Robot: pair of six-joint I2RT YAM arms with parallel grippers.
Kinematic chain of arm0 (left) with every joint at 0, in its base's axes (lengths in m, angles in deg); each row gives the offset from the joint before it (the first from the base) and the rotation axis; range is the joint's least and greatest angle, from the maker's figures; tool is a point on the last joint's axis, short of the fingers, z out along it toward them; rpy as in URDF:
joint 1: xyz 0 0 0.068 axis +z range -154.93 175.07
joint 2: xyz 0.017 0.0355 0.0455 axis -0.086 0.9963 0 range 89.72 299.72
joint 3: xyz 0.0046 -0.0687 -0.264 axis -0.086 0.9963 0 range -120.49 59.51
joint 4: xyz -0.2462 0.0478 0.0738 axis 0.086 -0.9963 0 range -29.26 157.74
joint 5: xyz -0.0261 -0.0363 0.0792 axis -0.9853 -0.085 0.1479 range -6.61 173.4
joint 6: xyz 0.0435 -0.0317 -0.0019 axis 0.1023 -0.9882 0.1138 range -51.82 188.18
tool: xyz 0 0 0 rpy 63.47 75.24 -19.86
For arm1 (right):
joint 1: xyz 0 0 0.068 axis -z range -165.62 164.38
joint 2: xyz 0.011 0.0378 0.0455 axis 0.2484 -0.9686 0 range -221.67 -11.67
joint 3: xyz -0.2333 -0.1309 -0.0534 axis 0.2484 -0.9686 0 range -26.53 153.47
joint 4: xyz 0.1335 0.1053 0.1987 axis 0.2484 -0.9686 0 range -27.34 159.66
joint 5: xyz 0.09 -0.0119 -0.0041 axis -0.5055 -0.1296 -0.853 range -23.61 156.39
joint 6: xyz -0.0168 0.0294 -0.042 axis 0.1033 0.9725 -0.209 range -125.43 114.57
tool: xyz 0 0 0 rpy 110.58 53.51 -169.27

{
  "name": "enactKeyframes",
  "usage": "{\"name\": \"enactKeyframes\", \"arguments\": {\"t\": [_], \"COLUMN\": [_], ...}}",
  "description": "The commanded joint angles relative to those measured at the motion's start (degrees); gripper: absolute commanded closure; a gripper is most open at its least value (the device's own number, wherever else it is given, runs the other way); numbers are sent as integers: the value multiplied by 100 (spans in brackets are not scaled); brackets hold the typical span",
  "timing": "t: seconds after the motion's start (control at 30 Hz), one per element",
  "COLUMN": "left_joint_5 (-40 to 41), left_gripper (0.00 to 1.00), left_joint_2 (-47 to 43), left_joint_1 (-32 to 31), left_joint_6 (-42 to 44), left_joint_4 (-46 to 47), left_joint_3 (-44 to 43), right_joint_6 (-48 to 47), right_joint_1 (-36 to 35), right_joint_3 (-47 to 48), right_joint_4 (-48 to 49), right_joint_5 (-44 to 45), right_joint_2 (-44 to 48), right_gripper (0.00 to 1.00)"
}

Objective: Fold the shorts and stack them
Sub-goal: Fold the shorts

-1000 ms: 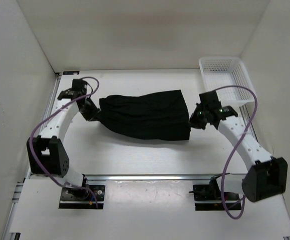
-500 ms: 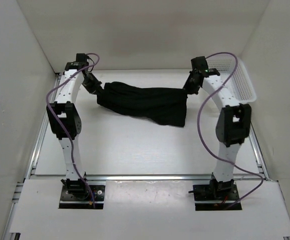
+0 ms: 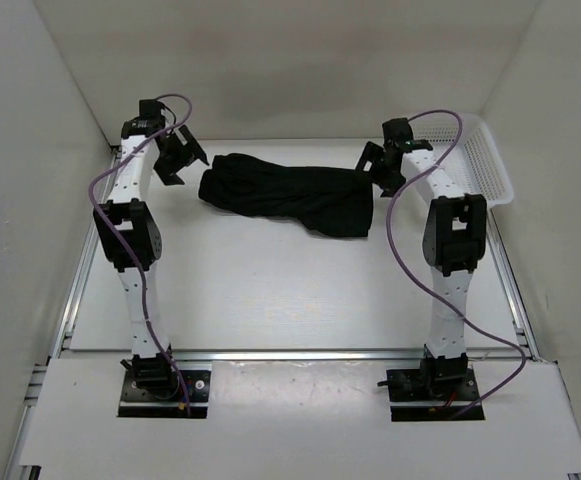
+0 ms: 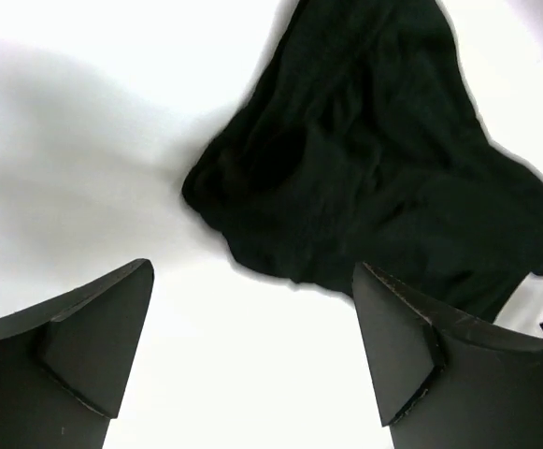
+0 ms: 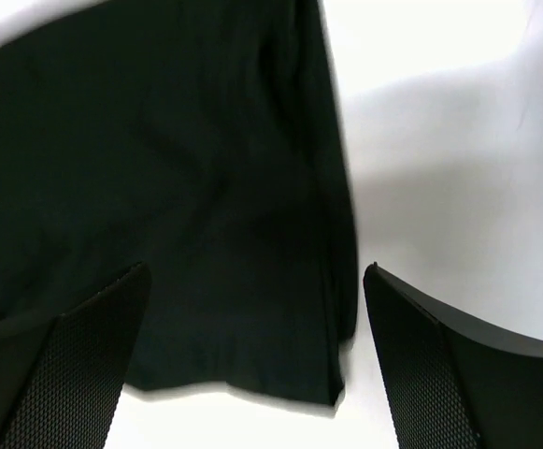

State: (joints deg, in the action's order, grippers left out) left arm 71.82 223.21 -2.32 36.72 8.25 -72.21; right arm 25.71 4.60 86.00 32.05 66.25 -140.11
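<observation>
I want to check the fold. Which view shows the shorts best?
Top external: the shorts lie there whole, with their full outline visible. Left wrist shows most of them; right wrist shows only their right end, close up.

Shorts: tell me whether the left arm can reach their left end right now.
Probably yes. The left gripper hangs open just beside the bunched end of the shorts, with only bare table between them and nothing in the way.

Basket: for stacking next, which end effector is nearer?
Right. The right end effector hangs just left of the basket; the left end effector is beyond the shorts.
</observation>
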Motion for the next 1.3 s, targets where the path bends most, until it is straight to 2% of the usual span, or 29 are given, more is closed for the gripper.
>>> {"name": "enactKeyframes", "arguments": {"t": [0.0,0.03,0.13,0.2,0.23,0.27,0.33,0.37,0.4,0.5,0.6,0.67,0.7,0.73,0.77,0.8,0.87,0.9,0.93,1.07,1.2,1.27], "left_joint_5": [366,436,507,141,-27,-212,-503,-573,-574,-574,-399,-346,-346,-346,-293,-241,-240,-171,-170,146,287,348], "left_gripper": [2,31,78,79,75,48,18,11,6,6,12,24,29,35,51,63,86,90,90,90,90,90], "left_joint_2": [-1059,-1166,-1405,-1475,-1475,-1388,-1108,-993,-870,-351,210,396,545,616,669,669,740,740,644,214,-568,-1163], "left_joint_1": [-15,-15,-68,-68,-68,-120,-182,-252,-322,-384,-437,-437,-437,-437,-437,-437,-437,-437,-437,-490,-490,-490], "left_joint_6": [395,395,378,378,378,439,491,492,492,492,492,422,369,369,308,307,246,185,123,70,123,123], "left_joint_4": [130,130,130,314,471,525,526,578,578,578,578,578,578,578,578,578,578,578,578,631,745,816], "left_joint_3": [636,1117,1953,2316,2439,2510,2511,2320,2204,1670,1081,668,543,429,219,147,94,94,94,629,1717,2622], "right_joint_6": [-91,-29,260,454,690,831,1226,1341,1430,1553,1606,1606,1554,1501,1501,1501,1439,1370,1369,1159,869,790], "right_joint_1": [-200,-200,-200,-147,-147,-147,-94,-94,-94,-234,-357,-427,-480,-481,-481,-481,-481,-481,-481,-481,-533,-534], "right_joint_3": [-1043,-1284,-2067,-2322,-2506,-2578,-2779,-2780,-2780,-2570,-2140,-1797,-1674,-1490,-1428,-1427,-1427,-1427,-1427,-1978,-2805,-3218], "right_joint_4": [253,254,315,315,367,438,604,771,824,886,886,826,729,676,597,596,596,509,509,447,394,394], "right_joint_5": [-91,-170,-581,-846,-969,-1092,-1408,-1497,-1550,-1402,-1121,-962,-866,-760,-577,-575,-522,-461,-460,-268,-101,22], "right_joint_2": [1099,1224,1602,1664,1665,1665,1665,1586,1481,1218,866,576,470,304,233,180,118,118,118,389,1073,1364], "right_gripper": [1,1,0,0,0,0,0,0,2,5,8,10,16,20,25,43,68,92,100,100,100,100]}}
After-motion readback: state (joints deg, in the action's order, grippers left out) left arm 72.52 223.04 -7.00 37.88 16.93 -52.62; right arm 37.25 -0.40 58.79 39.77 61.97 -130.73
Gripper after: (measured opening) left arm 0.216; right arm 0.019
